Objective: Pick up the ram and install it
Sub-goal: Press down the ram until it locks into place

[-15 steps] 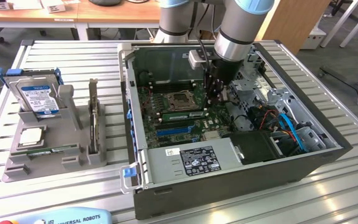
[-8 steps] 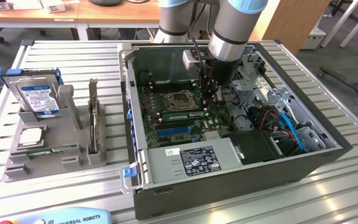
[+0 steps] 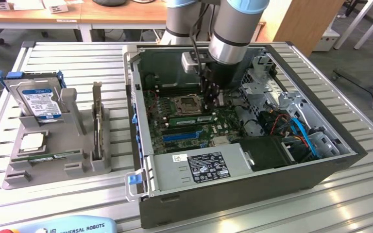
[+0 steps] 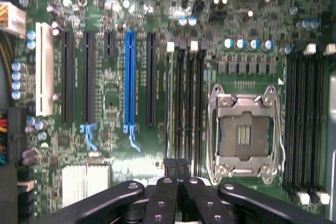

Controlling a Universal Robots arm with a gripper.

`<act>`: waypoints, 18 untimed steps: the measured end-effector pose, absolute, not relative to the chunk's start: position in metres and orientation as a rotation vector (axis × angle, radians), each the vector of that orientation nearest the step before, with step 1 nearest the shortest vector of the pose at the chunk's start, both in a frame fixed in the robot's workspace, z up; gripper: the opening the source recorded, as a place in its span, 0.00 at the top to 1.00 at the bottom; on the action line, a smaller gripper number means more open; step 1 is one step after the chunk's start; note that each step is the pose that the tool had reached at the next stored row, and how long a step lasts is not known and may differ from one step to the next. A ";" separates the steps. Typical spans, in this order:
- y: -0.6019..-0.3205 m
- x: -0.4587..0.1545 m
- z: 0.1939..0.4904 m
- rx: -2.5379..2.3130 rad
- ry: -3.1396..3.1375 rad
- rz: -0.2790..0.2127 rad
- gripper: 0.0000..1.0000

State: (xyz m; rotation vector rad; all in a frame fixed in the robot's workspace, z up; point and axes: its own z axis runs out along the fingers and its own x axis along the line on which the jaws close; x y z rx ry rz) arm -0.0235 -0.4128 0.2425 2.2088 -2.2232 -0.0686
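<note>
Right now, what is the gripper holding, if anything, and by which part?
Nothing: the shut gripper is down at the ram standing in the motherboard slot.

Robot arm (image 3: pixel 235 29): cylindrical silver-grey metal segments, with pale blue caps at the joints. Two such segments are visible side by side in the exterior view. Black cables (image 3: pixel 198 24) run down alongside the forward segment. A small silver-grey box-shaped unit (image 3: pixel 193 62) is mounted at the wrist. Below it sits the black gripper (image 3: pixel 211 94), narrow and dark. In the wrist view, the gripper (image 4: pixel 176 169) shows black glossy linkage bars (image 4: pixel 113 196) fastened with round silver screws (image 4: pixel 133 186) at the pivots.
</note>
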 end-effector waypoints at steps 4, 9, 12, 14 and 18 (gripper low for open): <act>-0.413 -0.034 0.242 2.209 -2.224 -0.068 0.90; -0.413 -0.051 0.242 2.210 -2.225 -0.066 0.90; -0.413 -0.061 0.242 2.211 -2.225 -0.065 0.90; -0.413 -0.067 0.242 2.211 -2.226 -0.064 0.90; -0.413 -0.078 0.242 2.212 -2.226 -0.063 0.90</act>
